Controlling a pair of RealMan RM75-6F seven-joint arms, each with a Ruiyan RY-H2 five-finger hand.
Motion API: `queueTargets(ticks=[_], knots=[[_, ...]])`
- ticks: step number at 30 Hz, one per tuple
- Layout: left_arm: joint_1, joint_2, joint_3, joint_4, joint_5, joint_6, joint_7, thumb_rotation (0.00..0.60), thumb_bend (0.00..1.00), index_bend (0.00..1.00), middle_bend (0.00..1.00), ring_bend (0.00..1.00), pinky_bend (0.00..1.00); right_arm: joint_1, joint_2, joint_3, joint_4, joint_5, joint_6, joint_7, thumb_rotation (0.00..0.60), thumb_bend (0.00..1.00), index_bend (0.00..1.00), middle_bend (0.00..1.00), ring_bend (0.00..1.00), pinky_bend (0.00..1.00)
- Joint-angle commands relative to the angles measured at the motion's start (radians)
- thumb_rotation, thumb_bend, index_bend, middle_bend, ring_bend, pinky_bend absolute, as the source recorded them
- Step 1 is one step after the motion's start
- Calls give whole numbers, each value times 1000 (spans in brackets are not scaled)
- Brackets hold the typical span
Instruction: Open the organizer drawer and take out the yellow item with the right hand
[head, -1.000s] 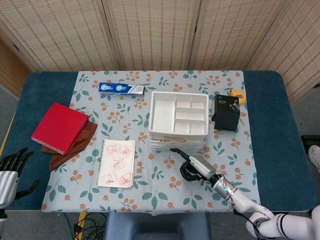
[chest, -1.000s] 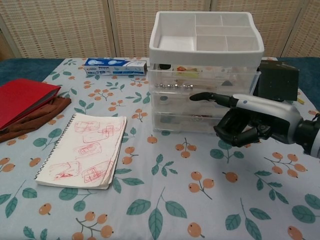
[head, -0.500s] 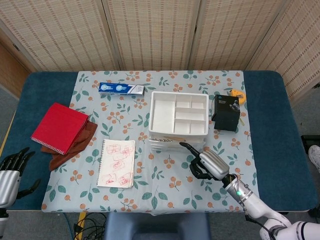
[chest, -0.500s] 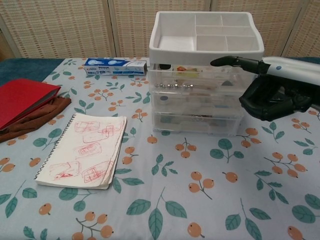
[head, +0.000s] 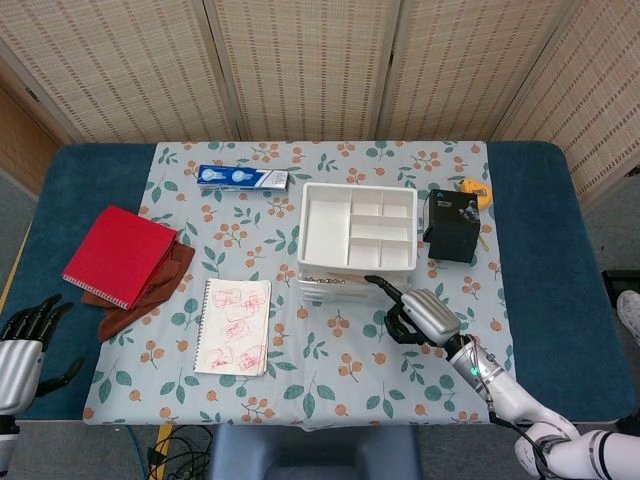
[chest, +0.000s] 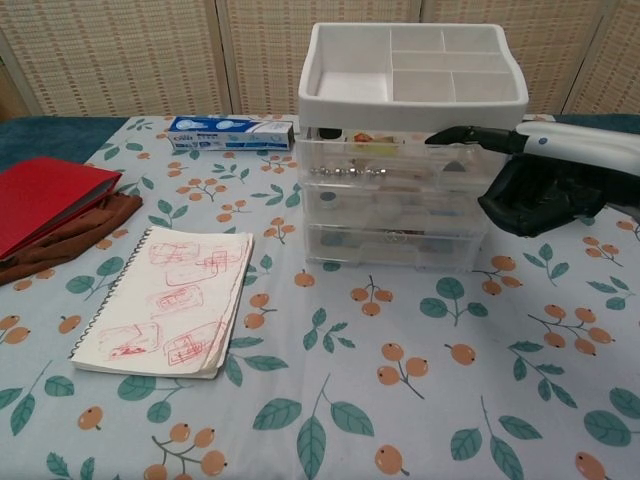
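Fingers (head: 30, 322) of the left hand (head: 18, 352) are spread and hold nothing; it sits off the worktop's (head: 70, 180) 8 o'clock corner. Red notebook (head: 118, 255) lies on a brown cloth (head: 150, 292) at 9 o'clock. Open sketch pad (head: 233, 326) with red drawings lies toward 7 o'clock; blue-white toothpaste box (head: 241, 178) at 11 o'clock.

Organizer (chest: 412, 90) at centre: white divided tray on top, clear drawers below, all drawers closed in the chest view. Top drawer (chest: 395, 146) holds small items, one with a yellowish tint; contents are too blurred through the plastic to name.

Right hand (chest: 545, 178) is at the organizer's 3 o'clock side, level with the top drawer. One finger (chest: 470, 136) is extended, its tip at the drawer front; contact cannot be confirmed. Remaining fingers are curled in on nothing.

Black box (head: 452, 226) stands at 2 o'clock, yellow object (head: 474, 190) just behind it.
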Motion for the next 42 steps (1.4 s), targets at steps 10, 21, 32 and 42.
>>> queueTargets(ticks=[10, 21, 32, 42], knots=[[-6, -5, -1, -1, -1, -6, 14, 600, 246, 153, 116, 148, 149, -19, 40, -35, -41, -45, 9, 21, 600, 647, 185, 871, 944, 929], [-21, -16, -4, -4, 6, -20, 24, 600, 246, 153, 116, 148, 149, -61, 96, -104, -88, -135, 57, 55, 600, 647, 185, 871, 944, 929], [-28, -15, -4, -11, 14, -22, 29, 600, 246, 153, 116, 148, 149, -81, 155, -149, -133, -191, 83, 90, 600, 647, 185, 876, 944, 929], [-26, -13, -1, -11, 13, -18, 27, 600, 246, 153, 116, 148, 149, -92, 226, -167, -166, -219, 102, 51, 600, 474, 25, 872, 944, 929]])
